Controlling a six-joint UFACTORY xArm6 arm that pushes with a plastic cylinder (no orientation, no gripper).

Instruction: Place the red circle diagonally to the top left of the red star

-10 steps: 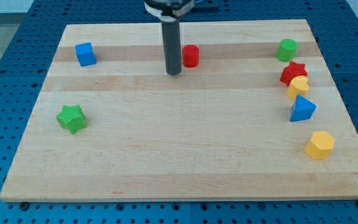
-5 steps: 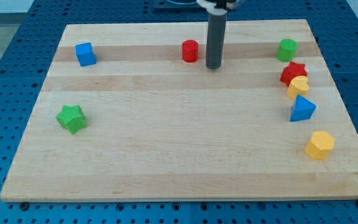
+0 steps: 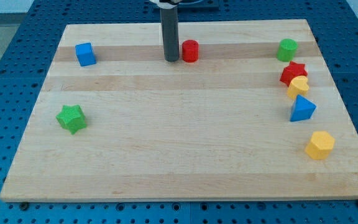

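Bench: pale wooden board (image 3: 185,155) with lengthwise grain bands, lying on a blue perforated base (image 3: 5,93).

End effector: a straight dark rod with no jaws, so nothing to spread or pinch. My tip (image 3: 171,60) rests on the board near the view's top, just beside the left flank of the red circle; whether they touch cannot be told.

Task items:
- Small red plastic circle block (image 3: 190,51), upright, top centre of the board, immediately to the view's right of my tip.
- Red plastic star block (image 3: 293,73), near the view's right edge, well apart from the red circle and lower in the view.

Other items:
- Blue plastic cube block (image 3: 85,54), top left area.
- Green plastic star block (image 3: 71,118), left side, mid-height.
- Green plastic cylinder-like block (image 3: 286,49), top right, just above the red star.
- Yellow plastic block of rounded shape (image 3: 298,86), touching the red star's lower side.
- Blue plastic triangular block (image 3: 302,109), just below that yellow block.
- Yellow plastic hexagon-like block (image 3: 319,144), lowest on the right side, apart from the blue triangle.
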